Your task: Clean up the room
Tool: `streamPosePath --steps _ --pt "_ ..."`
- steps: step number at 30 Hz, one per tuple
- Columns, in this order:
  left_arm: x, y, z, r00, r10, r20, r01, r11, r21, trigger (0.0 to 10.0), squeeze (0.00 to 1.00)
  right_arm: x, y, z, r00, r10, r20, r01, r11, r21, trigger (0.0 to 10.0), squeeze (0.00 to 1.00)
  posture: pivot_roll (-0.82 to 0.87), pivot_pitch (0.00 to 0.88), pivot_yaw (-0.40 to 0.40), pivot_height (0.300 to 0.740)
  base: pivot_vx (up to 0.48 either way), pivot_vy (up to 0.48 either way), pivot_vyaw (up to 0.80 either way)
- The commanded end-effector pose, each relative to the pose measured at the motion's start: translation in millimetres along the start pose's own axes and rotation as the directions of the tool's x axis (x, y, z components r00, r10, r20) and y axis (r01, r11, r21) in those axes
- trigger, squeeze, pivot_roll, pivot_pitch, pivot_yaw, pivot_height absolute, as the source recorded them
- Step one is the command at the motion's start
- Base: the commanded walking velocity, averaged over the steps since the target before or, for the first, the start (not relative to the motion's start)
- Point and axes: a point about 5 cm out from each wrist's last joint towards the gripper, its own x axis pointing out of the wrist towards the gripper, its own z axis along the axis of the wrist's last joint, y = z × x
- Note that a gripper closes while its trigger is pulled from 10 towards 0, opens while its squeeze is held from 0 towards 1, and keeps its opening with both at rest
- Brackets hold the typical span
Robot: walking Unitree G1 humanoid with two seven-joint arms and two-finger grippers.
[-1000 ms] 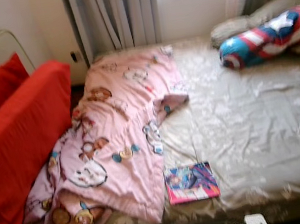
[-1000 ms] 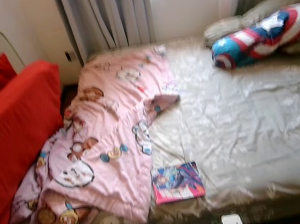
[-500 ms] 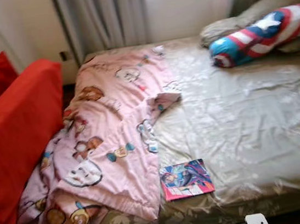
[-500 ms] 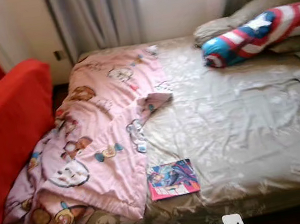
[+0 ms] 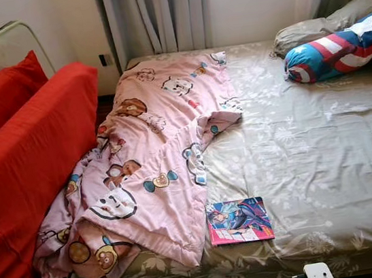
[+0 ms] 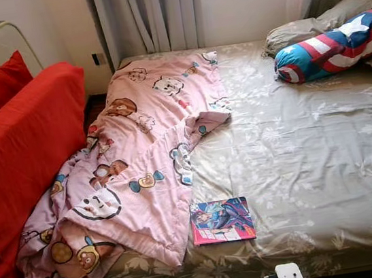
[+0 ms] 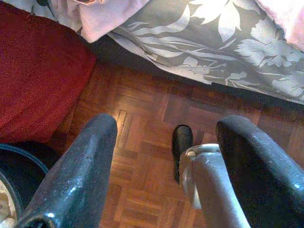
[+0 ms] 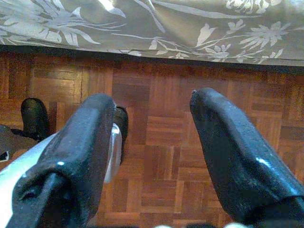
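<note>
the left pincer (image 7: 164,156) hangs low beside the bed (image 5: 326,161), its two black fingers (image 7: 78,175) spread apart with nothing between them, over the parquet floor (image 7: 142,118) just off the bed's near edge. the right pincer (image 8: 152,142) hangs the same way further along that edge, fingers (image 8: 228,152) parted and empty, above the same wood floor, with the hem of the leaf-patterned sheet (image 8: 190,28) across the frame beyond it.

on the bed, a pink cartoon-print blanket (image 5: 156,170) lies rumpled over the side nearest the red sofa (image 5: 33,173), running from the curtain end down to the near edge, where one corner droops off the mattress. a colourful book (image 5: 239,221) lies flat on the sheet close to the bed's near edge, just beside the blanket's lower corner and touching or almost touching it. at the far corner of the bed, well apart from the book, a bolster (image 5: 335,51) striped red, white and blue with a star rests against a grey pillow (image 5: 315,24). grey curtains (image 5: 156,16) hang behind the head of the bed.
</note>
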Motion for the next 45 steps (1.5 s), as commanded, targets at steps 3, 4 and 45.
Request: streamPosePath --steps 3,4,45 --pt "-1.1 0.6 -3.5 1.000 -0.001 -0.003 0.001 1.000 -0.009 10.0 0.00 -0.5 -0.7 -0.9 1.000 0.002 0.006 -0.002 1.000 -0.008 10.0 0.00 -0.02 0.039 0.007 0.740 0.000 0.000 0.00" --pt "-1.1 0.5 -3.4 1.000 -0.001 -0.001 0.001 1.000 -0.009 10.0 0.00 -0.5 -0.7 -0.2 1.000 0.007 0.010 -0.006 1.000 -0.022 10.0 0.00 -0.02 0.039 0.007 0.740 0.000 0.000 0.00" --pt "-1.4 0.9 -3.7 1.000 0.006 0.004 -0.006 1.000 -0.007 10.0 0.00 -0.7 -1.0 -0.7 1.000 0.004 0.012 -0.004 1.000 -0.013 10.0 0.00 -0.02 0.042 0.003 0.740 0.023 0.000 0.11"
